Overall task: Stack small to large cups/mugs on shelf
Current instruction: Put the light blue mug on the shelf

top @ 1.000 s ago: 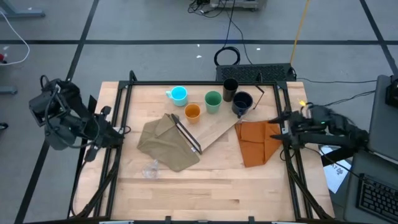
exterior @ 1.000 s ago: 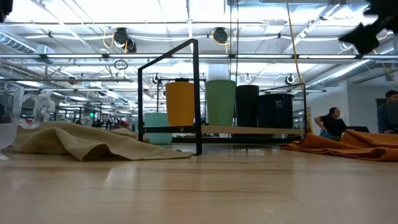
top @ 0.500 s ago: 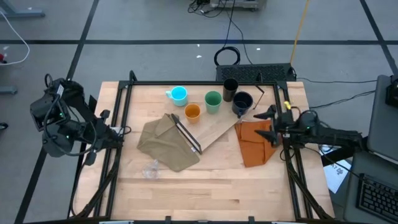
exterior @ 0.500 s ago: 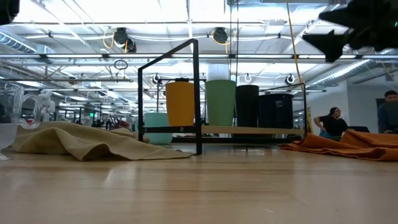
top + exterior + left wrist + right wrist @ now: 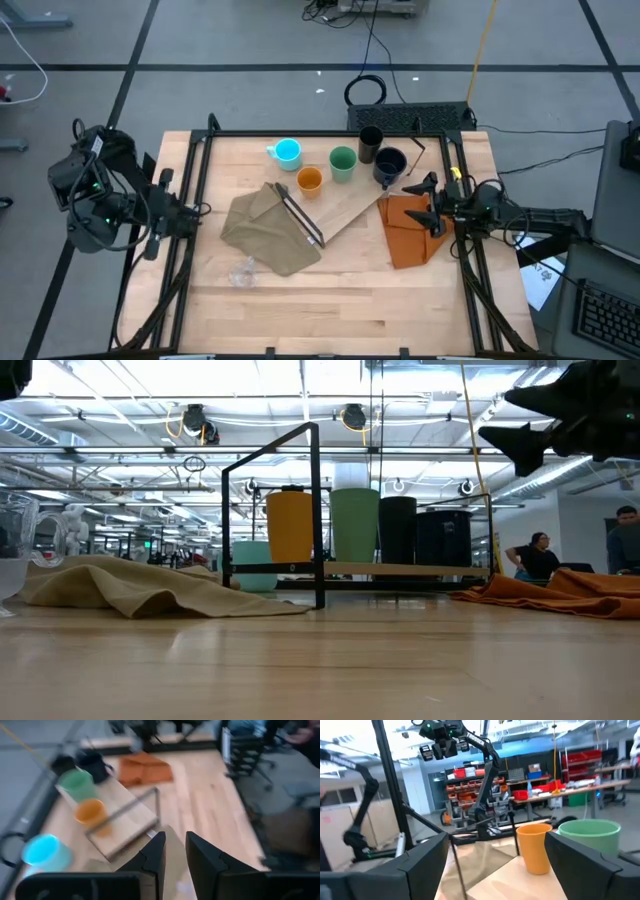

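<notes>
**Right gripper spread wide over the orange cloth; cups waiting on and beside the board**

Hovering above the folded orange cloth (image 5: 412, 230) at the table's right side: the right gripper (image 5: 429, 203), with its two dark fingers (image 5: 420, 862) splayed wide apart and gripping nothing. Showing high in the low view as well (image 5: 520, 420), well above the table top.

Moving above the left edge of the light wooden table (image 5: 330, 310): the left gripper (image 5: 172, 212), with its fingers (image 5: 152, 857) nearly together, only a narrow gap between them, holding nothing.

Lying aslant across the table's middle: the pale plywood shelf board (image 5: 345, 208) with a thin black metal frame (image 5: 270, 520) at one end. Standing on it or at its edge: the orange cup (image 5: 309, 180) and the green cup (image 5: 342, 162). Sitting in a row further back: the black tumbler (image 5: 370, 142) and the dark navy-black handled mug (image 5: 389, 165). Resting apart to the left: the cyan handled mug (image 5: 286, 152).

Spreading beside the board's framed end: the crumpled olive-tan cloth (image 5: 268, 232). Lying just next to that cloth, toward the front: the tiny clear cup (image 5: 241, 270).
</notes>
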{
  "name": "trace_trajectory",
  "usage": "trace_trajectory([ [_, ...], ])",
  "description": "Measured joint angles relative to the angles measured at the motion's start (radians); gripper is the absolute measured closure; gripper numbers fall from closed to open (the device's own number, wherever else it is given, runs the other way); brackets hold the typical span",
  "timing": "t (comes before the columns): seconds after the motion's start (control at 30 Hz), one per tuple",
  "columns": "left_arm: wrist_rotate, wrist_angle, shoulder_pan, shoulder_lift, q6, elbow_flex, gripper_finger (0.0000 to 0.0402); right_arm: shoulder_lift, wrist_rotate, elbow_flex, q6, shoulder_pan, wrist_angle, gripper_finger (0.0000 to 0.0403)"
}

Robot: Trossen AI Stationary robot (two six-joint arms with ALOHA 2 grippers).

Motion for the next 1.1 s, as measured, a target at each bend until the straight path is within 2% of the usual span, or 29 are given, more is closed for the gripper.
trace_trajectory([
  [0.2,-0.225,-0.012,0.089,0.006,0.109,0.000,0.0327,0.016,0.000,-0.001,0.052,0.000,0.000,0.0080],
  [0.37,-0.314,-0.037,0.236,0.002,0.148,0.000,0.0327,0.034,-0.001,-0.002,0.052,0.000,0.000,0.0080],
  [0.7,-0.305,0.031,0.545,0.015,0.327,0.000,0.0327,0.070,-0.001,-0.003,0.067,0.000,-0.001,0.0080],
  [0.9,-0.257,0.095,0.647,0.040,0.443,-0.001,0.0327,0.074,-0.001,-0.003,0.087,0.000,-0.003,0.0080],
  [1.0,-0.222,0.016,0.655,0.032,0.398,-0.002,0.0327,0.074,-0.001,-0.003,0.113,0.000,-0.004,0.0080],
  [1.1,-0.185,-0.123,0.650,-0.012,0.229,-0.002,0.0327,0.074,-0.001,-0.004,0.128,0.000,-0.004,0.0080],
])
